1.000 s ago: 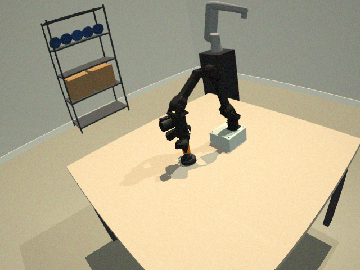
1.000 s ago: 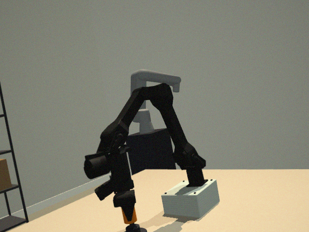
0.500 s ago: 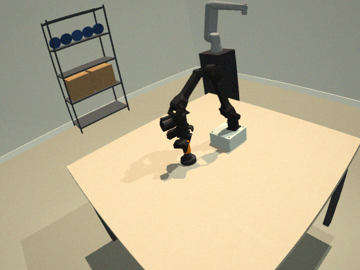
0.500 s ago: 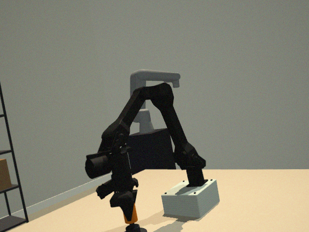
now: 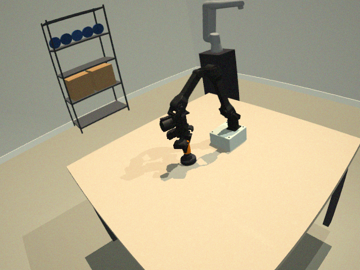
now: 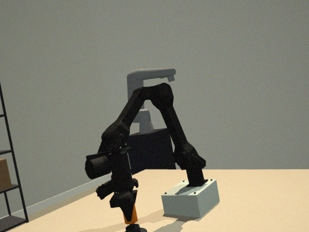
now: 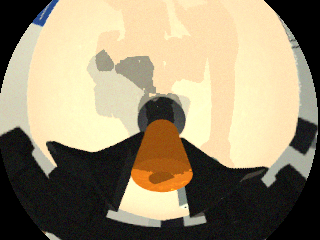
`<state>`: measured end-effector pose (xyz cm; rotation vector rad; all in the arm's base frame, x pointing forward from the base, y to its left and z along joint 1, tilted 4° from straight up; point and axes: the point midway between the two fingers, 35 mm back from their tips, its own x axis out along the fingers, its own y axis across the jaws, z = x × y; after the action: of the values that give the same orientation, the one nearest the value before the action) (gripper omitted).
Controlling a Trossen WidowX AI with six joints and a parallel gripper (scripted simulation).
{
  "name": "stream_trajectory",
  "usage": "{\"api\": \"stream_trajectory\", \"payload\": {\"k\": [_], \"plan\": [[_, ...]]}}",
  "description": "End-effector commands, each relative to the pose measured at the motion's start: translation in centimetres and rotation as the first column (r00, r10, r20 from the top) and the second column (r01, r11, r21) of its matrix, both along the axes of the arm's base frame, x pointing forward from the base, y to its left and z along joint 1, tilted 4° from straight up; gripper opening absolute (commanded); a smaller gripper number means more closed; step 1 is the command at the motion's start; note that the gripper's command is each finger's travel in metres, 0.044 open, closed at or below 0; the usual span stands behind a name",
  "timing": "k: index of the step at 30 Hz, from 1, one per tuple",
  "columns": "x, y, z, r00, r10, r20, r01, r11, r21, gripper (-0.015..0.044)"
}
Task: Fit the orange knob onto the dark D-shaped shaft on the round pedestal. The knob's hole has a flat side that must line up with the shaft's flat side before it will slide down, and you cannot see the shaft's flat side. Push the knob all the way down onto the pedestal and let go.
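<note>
The orange knob is a tapered cylinder, held between the fingers of my gripper, which is shut on it. The round black pedestal stands on the table, directly below the knob. The dark shaft shows just under the knob's lower end, so the knob is not down on the pedestal. I cannot tell whether the knob touches the shaft top. The knob's hole and both flat sides are hidden.
My arm's base stands on a pale blue-grey box on the table, behind and right of the pedestal. Beyond the table are a grey robot arm on a dark cabinet and a shelf rack with boxes.
</note>
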<state>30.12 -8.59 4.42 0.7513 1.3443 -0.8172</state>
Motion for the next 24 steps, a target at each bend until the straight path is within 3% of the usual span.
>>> {"api": "stream_trajectory", "payload": {"k": [1, 7, 13, 24], "plan": [[0.15, -0.02, 0.27, 1.000, -0.005, 0.005, 0.005, 1.000, 0.000, 0.0000], [0.23, -0.03, 0.52, 1.000, -0.030, 0.007, 0.030, 1.000, 0.001, 0.0000], [0.42, -0.09, 0.66, 0.977, -0.212, 0.019, 0.211, 0.977, 0.012, 0.0000], [0.54, -0.17, 0.08, 0.977, -0.212, 0.019, 0.211, 0.977, 0.012, 0.0000]]}}
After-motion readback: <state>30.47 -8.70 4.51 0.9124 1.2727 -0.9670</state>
